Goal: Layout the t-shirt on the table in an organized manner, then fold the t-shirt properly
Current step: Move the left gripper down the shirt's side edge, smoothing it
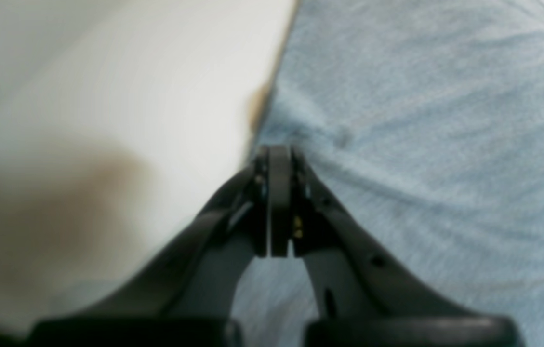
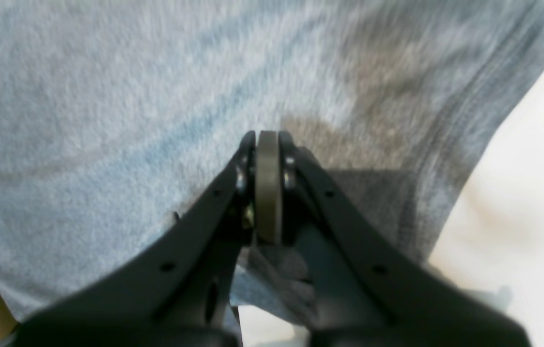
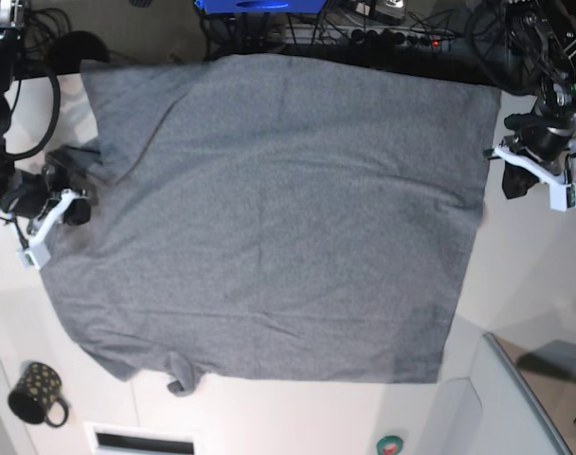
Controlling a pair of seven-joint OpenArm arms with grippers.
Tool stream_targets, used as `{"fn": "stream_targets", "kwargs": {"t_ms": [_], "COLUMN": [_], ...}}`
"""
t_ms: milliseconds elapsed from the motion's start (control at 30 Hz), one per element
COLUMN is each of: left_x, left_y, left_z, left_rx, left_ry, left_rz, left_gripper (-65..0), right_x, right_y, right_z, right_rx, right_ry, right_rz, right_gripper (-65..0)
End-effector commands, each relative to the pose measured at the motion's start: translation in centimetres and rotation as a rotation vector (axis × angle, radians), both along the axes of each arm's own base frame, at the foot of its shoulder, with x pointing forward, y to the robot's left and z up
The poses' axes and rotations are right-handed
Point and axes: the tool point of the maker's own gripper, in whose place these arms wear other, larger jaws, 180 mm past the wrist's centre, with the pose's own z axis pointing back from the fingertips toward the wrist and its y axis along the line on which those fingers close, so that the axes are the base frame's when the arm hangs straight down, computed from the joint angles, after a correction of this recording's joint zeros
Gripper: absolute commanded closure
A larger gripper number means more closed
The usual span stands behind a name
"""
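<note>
Grey heather knit, soft and blurred, fills the left wrist view right of the left fingers [image 1: 279, 159]: one t-shirt [image 1: 421, 144], its edge running just beside the tips. Fingers pressed together, nothing seen between them. Smooth white tabletop [image 1: 132, 96] to their left.

Right wrist view: right fingers [image 2: 268, 144] pressed together over the same grey fabric [image 2: 108, 120], which spreads ahead and left. A fold of cloth sits under the finger bases; can't tell if it's pinched. White tabletop [image 2: 532, 193] to the right.

Base view: one t-shirt [image 3: 279, 227] spread nearly flat between both arms, mild wrinkles. One black dotted mug [image 3: 37, 393] near the shirt's corner, apart from it.
</note>
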Motion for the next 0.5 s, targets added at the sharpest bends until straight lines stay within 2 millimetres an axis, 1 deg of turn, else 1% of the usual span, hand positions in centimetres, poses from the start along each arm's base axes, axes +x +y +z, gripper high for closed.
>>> {"fn": "stream_targets", "kwargs": {"t_ms": [0,67,167,367,400,467], "left_x": [1.1,2.9,4.7,8.4,9.0,9.9], "left_y": [0.2,-0.7,-1.7,-3.7,-4.2,-4.9], "left_z": [0.1,-1.2,-3.0,-5.5,-6.0,-7.2], "left_rx": [0.018,0.046,0.089,0.084,0.079,0.080], "left_ry": [-0.003,0.039,0.100,0.171,0.179,0.178], "left_rz": [-0.025,-0.080,-0.134,-0.198,-0.212,-0.235], "left_gripper": [0.0,0.0,0.0,0.0,0.0,0.0], "right_x": [1.1,0.2,-0.7,-2.3,-2.0,-2.3], "right_y": [-1.1,-2.0,-2.8,-4.0,-4.3,-4.9], "right_z": [1.1,0.2,-1.1,-3.8,-3.9,-4.8], "right_rx": [-0.011,-0.027,-0.026,-0.011,-0.024,-0.075], "right_ry": [-0.037,0.002,0.044,0.119,0.117,0.134], "right_rz": [-0.036,-0.088,-0.127,-0.195,-0.200,-0.191], "right_gripper": [-0.8,-0.8,-0.8,-0.8,-0.8,-0.8]}}
